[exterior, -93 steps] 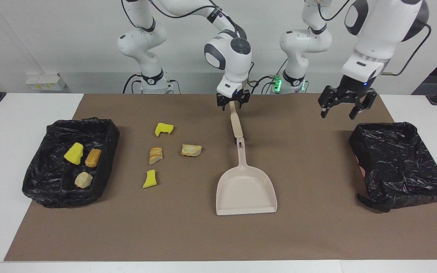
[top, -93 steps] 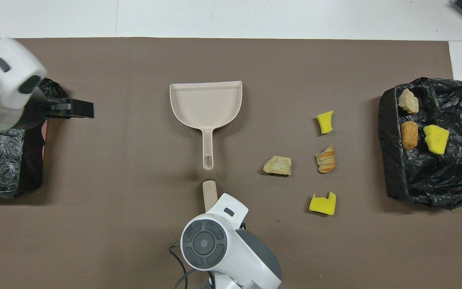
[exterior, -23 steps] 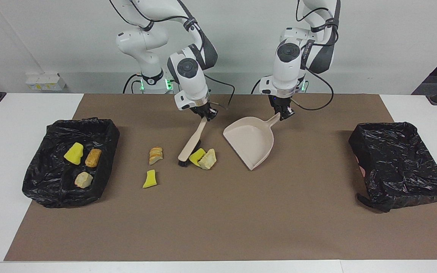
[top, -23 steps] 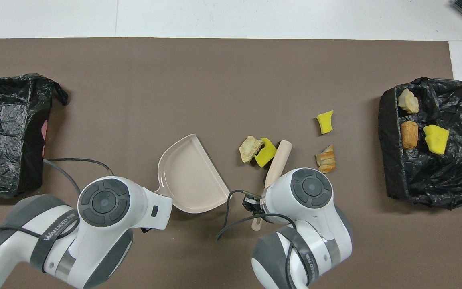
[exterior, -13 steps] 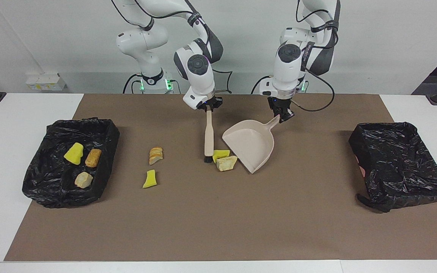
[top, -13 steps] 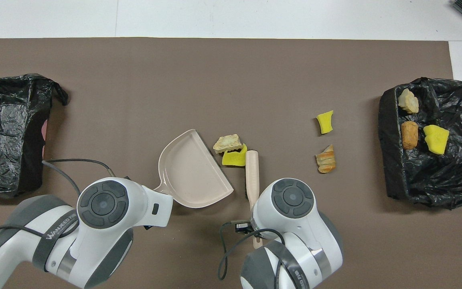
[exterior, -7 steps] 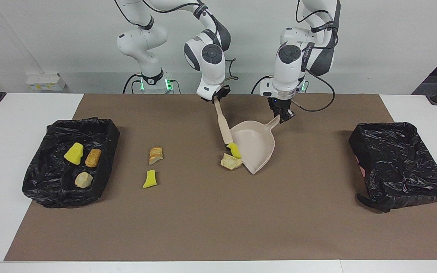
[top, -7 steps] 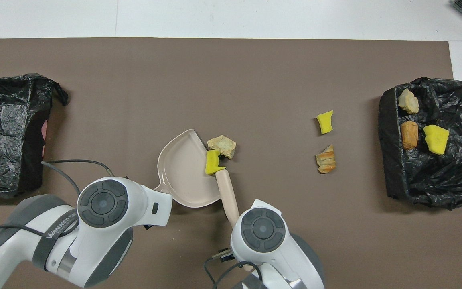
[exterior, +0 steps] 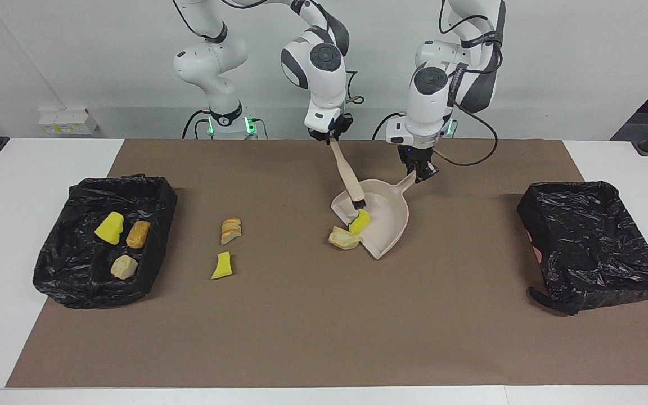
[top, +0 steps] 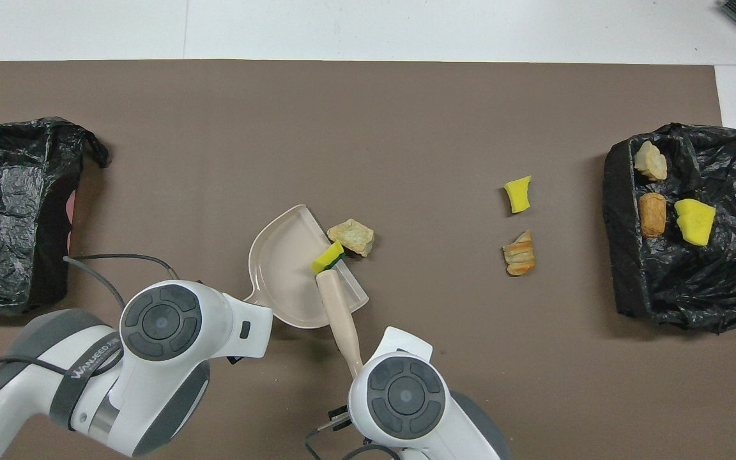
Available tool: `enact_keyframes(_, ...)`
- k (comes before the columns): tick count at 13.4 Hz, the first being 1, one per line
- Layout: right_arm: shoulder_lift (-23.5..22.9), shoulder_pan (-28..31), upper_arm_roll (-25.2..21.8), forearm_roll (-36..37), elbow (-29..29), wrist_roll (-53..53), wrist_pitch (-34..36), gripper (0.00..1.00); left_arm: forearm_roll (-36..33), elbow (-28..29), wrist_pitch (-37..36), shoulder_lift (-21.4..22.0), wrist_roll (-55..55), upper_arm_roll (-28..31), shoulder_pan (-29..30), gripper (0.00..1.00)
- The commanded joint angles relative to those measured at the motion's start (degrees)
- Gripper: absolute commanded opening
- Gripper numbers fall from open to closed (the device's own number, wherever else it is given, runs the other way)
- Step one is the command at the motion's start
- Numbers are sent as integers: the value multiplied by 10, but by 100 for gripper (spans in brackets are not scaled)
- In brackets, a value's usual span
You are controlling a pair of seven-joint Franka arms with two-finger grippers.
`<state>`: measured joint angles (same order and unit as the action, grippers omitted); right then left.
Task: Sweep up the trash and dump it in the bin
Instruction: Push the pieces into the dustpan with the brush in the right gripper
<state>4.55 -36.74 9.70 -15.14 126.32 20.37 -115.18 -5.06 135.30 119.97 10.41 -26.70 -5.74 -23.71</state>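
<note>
My right gripper (exterior: 329,135) is shut on the beige brush (exterior: 347,177), whose bristles rest in the mouth of the beige dustpan (exterior: 385,216). My left gripper (exterior: 421,171) is shut on the dustpan's handle and holds the pan tilted on the mat. One yellow scrap (exterior: 360,221) lies just inside the pan's lip, against the bristles. A tan chunk (exterior: 343,238) lies on the mat, touching the lip from outside. An orange bread chunk (exterior: 231,230) and a yellow wedge (exterior: 222,265) lie on the mat toward the right arm's end. The overhead view shows the dustpan (top: 282,275), the yellow scrap (top: 328,257) and the tan chunk (top: 351,237).
A black-lined bin (exterior: 158,194) at the right arm's end holds three scraps: yellow (exterior: 109,226), orange (exterior: 138,233) and tan (exterior: 124,266). A second black-lined bin (exterior: 594,236) stands at the left arm's end. A brown mat (exterior: 301,326) covers the table.
The brush swept the yellow scrap and tan chunk toward the dustpan. The yellow scrap is now inside the lip; the tan chunk stopped just outside it. The left gripper took hold of the pan.
</note>
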Motion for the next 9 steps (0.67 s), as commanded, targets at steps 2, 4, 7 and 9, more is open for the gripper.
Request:
enact_keyframes(2,4,21,-4,-2,-19,-24,6,0,6,11,16,8,11,2,-1,0)
enact_keyframes(4,-22,43,-4,6,-48,-28,7,0,6,12,16,9,11,2,-1,0)
enact_keyframes(7,-59,91,-3,61,-91,-72,7,0,6,12,18,7,11,2,0,0)
enact_keyframes(9,-85,128,-3,70,-120,-112,7,0,6,12,17,7,18,2,-1,0)
